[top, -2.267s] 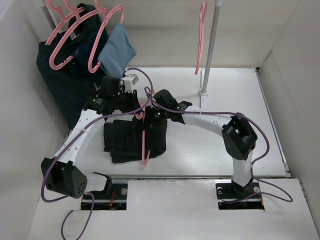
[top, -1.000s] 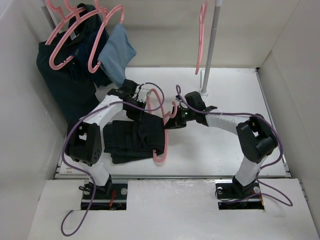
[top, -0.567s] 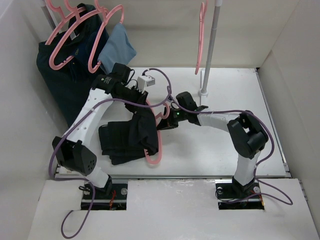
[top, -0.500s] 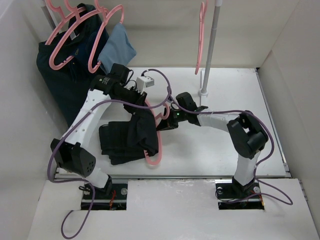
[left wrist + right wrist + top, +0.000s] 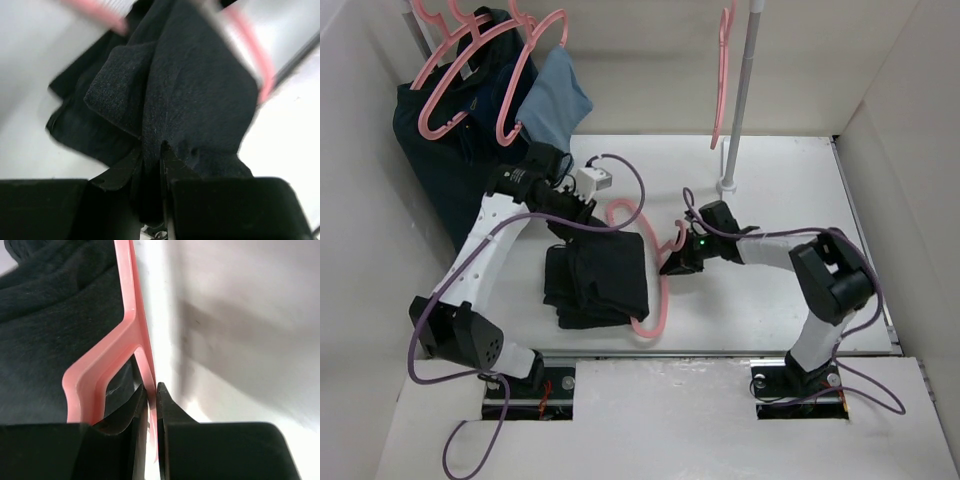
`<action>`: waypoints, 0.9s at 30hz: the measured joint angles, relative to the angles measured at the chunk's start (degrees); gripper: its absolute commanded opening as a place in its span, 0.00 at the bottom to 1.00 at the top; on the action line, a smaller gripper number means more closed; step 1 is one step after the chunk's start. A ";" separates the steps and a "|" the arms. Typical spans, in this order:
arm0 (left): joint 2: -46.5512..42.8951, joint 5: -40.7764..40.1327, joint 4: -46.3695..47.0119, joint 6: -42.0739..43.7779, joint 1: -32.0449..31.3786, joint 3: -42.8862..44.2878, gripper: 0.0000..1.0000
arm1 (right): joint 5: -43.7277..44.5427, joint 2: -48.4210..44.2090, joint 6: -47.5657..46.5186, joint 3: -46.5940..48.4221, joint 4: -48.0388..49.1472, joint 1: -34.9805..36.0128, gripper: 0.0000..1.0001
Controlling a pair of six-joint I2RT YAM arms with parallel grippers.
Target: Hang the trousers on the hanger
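Black trousers [image 5: 600, 285] bunched through hanger [image 5: 127, 325], front-left of counter [image 5: 770, 290]. Left gripper [image 5: 150, 150] pinches the trousers; right gripper [image 5: 150, 388] apparently clamps the hanger.

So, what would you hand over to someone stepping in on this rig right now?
Left gripper: shut on a fold of the trousers.
Right gripper: shut on the frame of the hanger.
The trousers lie partly on the table, one end held up by the left gripper, with the hanger's pink frame showing at their far end and along their right edge.
Done: both things gripped and overlapping.
Left: check that the trousers sit over the hanger bar (not visible here), then lift.
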 measured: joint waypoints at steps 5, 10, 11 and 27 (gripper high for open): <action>0.02 -5.22 5.33 1.49 3.50 -13.44 0.00 | 6.23 -9.55 -2.62 -1.70 -6.69 -1.81 0.00; 0.87 -7.80 13.49 1.60 3.13 -22.08 0.52 | 10.60 -16.96 -5.03 -0.28 -13.79 -1.55 0.00; 0.87 -9.09 14.88 2.19 2.78 -22.95 0.61 | 11.28 -17.79 -5.38 0.24 -14.97 -1.55 0.00; -17.40 -15.91 22.16 3.26 -18.95 -22.67 0.90 | 19.30 -19.50 -5.09 4.02 -20.35 -0.85 0.00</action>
